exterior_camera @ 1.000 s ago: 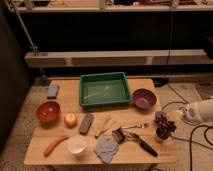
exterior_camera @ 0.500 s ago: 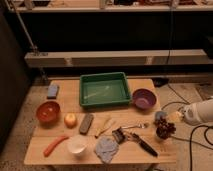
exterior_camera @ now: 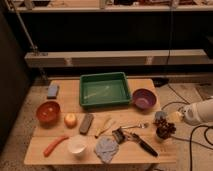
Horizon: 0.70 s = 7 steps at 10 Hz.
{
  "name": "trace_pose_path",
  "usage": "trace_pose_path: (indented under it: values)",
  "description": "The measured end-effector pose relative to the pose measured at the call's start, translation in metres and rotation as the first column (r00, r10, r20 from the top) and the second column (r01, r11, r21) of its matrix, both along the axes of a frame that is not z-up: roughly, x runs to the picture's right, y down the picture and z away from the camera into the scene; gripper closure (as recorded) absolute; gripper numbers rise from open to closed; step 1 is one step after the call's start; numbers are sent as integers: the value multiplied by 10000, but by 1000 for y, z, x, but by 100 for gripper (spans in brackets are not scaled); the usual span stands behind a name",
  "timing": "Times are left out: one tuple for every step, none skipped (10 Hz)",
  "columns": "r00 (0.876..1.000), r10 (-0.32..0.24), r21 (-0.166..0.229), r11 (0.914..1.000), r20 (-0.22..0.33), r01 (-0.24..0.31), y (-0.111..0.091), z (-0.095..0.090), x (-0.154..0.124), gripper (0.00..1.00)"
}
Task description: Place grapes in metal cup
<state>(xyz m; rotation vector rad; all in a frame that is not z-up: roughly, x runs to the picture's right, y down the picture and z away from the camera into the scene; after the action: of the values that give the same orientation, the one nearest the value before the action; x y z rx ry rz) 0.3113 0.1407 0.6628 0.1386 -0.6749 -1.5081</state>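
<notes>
Camera view. On the right, just off the table's (exterior_camera: 70, 102) right edge, a white arm (exterior_camera: 201, 112) reaching leftwards. At its tip the gripper (exterior_camera: 174, 119), well above table height, beside the table's right edge. The claw is pressed together; cannot tell whether it is pinching anything.

Just left of the claw and slightly nearer, touching it or very nearly: the grapes (exterior_camera: 165, 127), one dark maroon bunch. Right beneath the bunch and touching it, the metal cup (exterior_camera: 160, 137), mostly covered, only a pale bit showing. Cannot tell whether the bunch sits inside or rests on the rim.

Counted across the table:
- One green tray (exterior_camera: 105, 90), far middle.
- Two bowls: one purple bowl (exterior_camera: 144, 98) right of the tray, one red bowl (exterior_camera: 48, 111) on the left.
- Two more cups: one pale blue cup (exterior_camera: 160, 115) just beyond the grapes, one white cup (exterior_camera: 77, 145) at the near edge.
- One blue sponge (exterior_camera: 52, 90).
- One round orange fruit (exterior_camera: 70, 119).
- One grey bar (exterior_camera: 86, 123).
- One orange-red carrot (exterior_camera: 55, 145).
- One grey-blue cloth (exterior_camera: 106, 148).
- One fork (exterior_camera: 136, 126).
- One black-handled tool (exterior_camera: 141, 143).
</notes>
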Motion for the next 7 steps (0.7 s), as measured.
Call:
trace_pose_path:
  values:
    - [10000,10,-7,10000,8,-10,0,1,0,100]
    - [10000,12,-44,10000,5,-12,2,2,1,100]
    - [10000,1,-101,9999,15,0,5,5,1,100]
    - [9999,-68,-182,9998,95,70,17,15,1,100]
    - [9998,-109,-214,9997,150,112,24,22,0,100]
    - [9996,-165,-266,9995,236,171,34,30,-1,100]
    - [9993,-202,-282,9994,322,211,40,35,-3,100]
